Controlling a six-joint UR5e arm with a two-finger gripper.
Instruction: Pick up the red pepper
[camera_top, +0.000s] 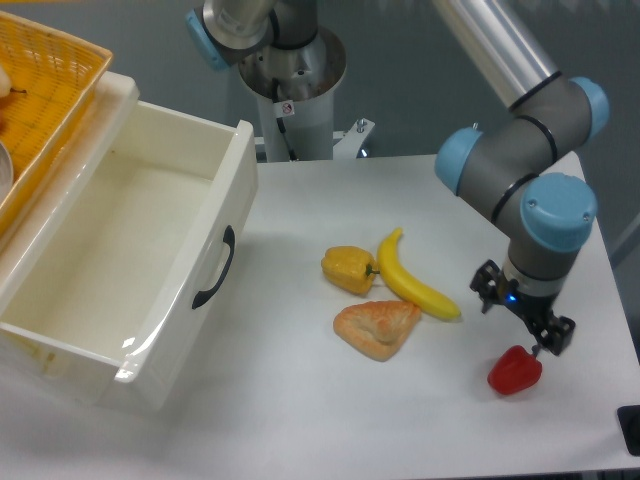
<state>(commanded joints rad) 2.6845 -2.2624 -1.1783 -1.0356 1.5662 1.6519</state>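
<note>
The red pepper (515, 371) lies on its side on the white table (300, 400), near the front right corner, with its dark stem pointing up and right. My gripper (522, 320) hangs just above and slightly behind it, fingers spread open with nothing between them. One fingertip (557, 336) sits close above the pepper's stem.
A yellow pepper (349, 269), a banana (414, 279) and an orange-tan bread wedge (378, 328) lie together mid-table, left of the gripper. A white open drawer (130, 260) stands at the left with a yellow basket (40, 90) behind it. A dark object (631, 428) sits at the right edge.
</note>
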